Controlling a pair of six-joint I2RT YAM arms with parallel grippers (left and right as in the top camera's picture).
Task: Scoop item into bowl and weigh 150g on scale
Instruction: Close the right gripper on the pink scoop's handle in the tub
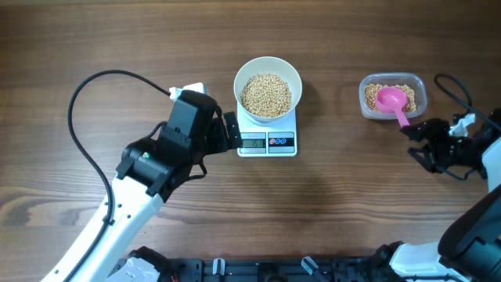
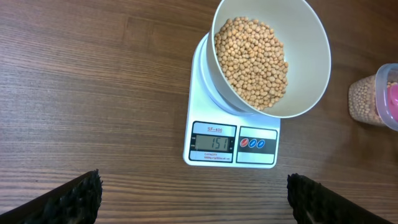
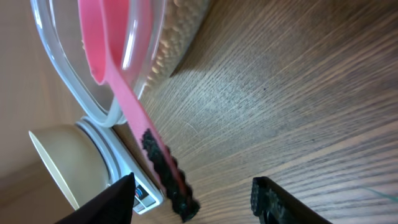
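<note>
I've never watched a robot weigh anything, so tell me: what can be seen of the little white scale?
The scale is small, white and oblong, plastic by its look, and lies flat on the wooden table. Along the edge nearest the robot are a grey display reading 151 and a dark panel with one red and two blue round buttons. A white bowl of tan beans stands on its platform.

brown wood-grain table (image 1: 78, 31) — soft light

Beans (image 1: 265, 95) in bowl (image 1: 293, 74) on scale (image 1: 267, 143); container (image 1: 420, 98) to its right.
</note>
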